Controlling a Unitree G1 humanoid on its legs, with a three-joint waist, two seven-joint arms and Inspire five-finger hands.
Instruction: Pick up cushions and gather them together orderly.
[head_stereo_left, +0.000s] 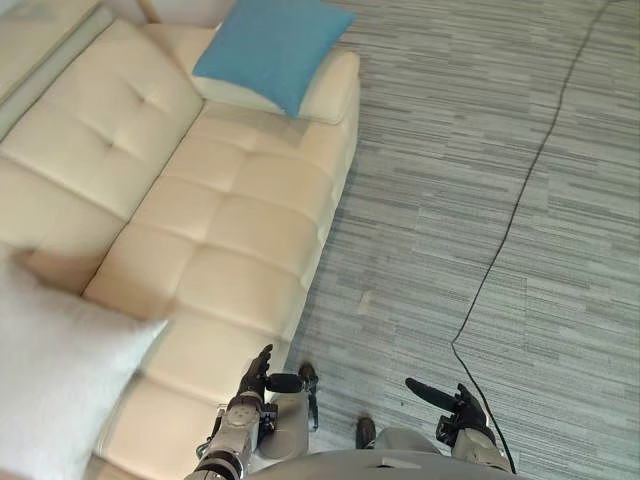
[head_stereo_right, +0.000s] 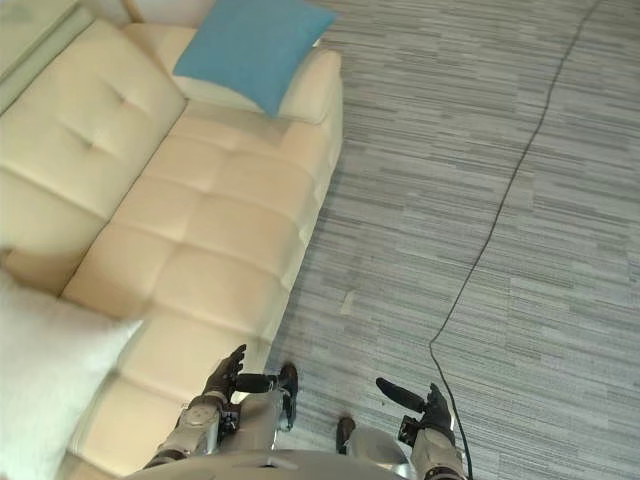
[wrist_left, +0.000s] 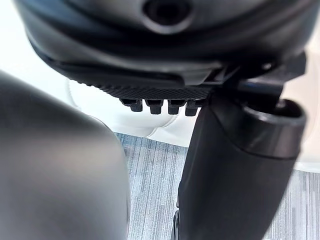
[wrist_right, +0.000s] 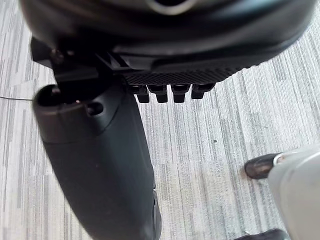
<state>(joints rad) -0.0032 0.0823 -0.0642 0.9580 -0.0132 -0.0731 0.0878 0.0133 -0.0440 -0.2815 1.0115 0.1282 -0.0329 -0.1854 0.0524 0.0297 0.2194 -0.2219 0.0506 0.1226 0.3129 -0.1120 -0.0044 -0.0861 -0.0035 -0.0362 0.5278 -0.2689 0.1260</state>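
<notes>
Two cushions here, one of each colour. The blue cushion (head_stereo_left: 272, 45) is at the top of the frame, lying on the far end of the cream sofa (head_stereo_left: 230, 220), over the armrest. It's square, so no real long axis, and it sits turned like a diamond with one corner pointing down the frame. The white cushion (head_stereo_left: 55, 370) is at the lower left, cut off by the edge, with a corner poking right over the seat. One sofa, running diagonally, with grey striped carpet (head_stereo_left: 480, 150) to its right. Both hands are at the bottom edge, empty: left hand (head_stereo_left: 255, 378) just off the sofa's near corner with its fingers relaxed, right hand (head_stereo_left: 455, 405) over the carpet with its fingers straight.
</notes>
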